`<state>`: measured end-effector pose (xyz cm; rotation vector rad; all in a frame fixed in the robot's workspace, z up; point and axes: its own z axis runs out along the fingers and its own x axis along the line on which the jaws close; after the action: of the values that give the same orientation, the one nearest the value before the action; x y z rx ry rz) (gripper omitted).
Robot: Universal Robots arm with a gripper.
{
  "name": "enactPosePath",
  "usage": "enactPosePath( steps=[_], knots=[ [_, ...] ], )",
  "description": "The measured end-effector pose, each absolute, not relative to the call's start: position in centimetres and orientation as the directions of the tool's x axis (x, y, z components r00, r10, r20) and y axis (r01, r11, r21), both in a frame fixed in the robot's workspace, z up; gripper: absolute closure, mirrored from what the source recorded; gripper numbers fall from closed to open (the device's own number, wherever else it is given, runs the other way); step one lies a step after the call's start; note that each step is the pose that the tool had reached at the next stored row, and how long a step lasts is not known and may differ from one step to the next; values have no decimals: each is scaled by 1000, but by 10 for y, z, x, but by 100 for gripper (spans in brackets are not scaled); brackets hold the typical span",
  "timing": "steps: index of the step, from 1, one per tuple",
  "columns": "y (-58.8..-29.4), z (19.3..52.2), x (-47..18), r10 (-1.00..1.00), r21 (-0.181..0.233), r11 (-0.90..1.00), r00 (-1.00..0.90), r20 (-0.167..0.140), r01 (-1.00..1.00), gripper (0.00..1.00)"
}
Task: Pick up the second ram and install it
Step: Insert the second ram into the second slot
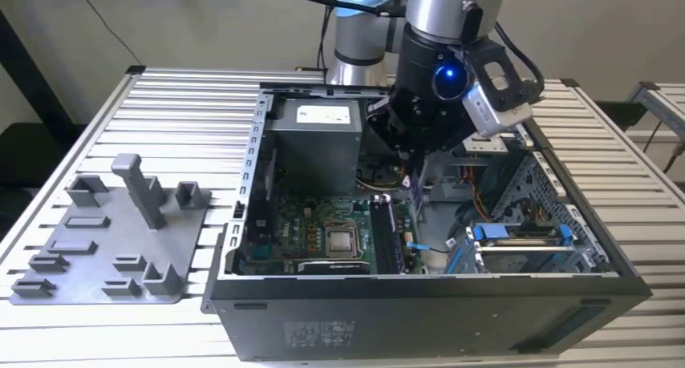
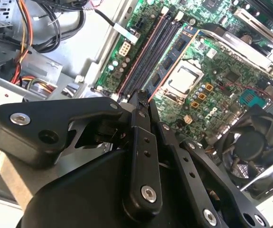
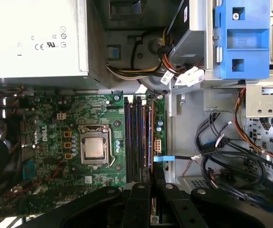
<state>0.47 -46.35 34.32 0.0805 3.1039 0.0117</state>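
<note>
one arm reaches straight down into the computer case [image 1: 428, 304], claw [image 2: 141, 102] clenched over the memory slots [image 3: 138, 137].

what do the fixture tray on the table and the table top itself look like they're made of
The fixture tray looks like matte grey plastic, possibly printed: a uniform dull colour, blocky posts moulded in one piece with the base, no shine. The table top looks like bare aluminium: pale silver slats with long parallel grooves and a soft metallic sheen. Both are judged by look alone.
</note>
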Motion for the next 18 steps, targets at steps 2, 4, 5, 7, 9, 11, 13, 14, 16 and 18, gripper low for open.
enactPosePath(
  steps=[2, 4, 5, 7, 9, 11, 13, 14, 16, 18],
  knots=[
    [-464, 342, 5, 52, 8, 999, -998, -36, 52, 86],
    [-464, 341, 5, 52, 9, 999, -998, -36, 52, 86],
    [-464, 340, 5, 52, 9, 999, -998, -36, 52, 86],
    [-464, 339, 5, 52, 9, 999, -998, -36, 52, 86],
    [-464, 338, 5, 52, 9, 999, -998, -36, 52, 86],
    [-463, 337, 5, 52, 9, 999, -998, -36, 52, 86],
    [-464, 335, 5, 52, 9, 999, -998, -36, 52, 86],
    [-464, 334, 5, 52, 9, 999, -998, -36, 52, 86],
    [-464, 333, 5, 52, 8, 999, -998, -36, 52, 86],
    [-463, 332, 5, 52, 8, 999, -998, -34, 52, 86]
  ],
)
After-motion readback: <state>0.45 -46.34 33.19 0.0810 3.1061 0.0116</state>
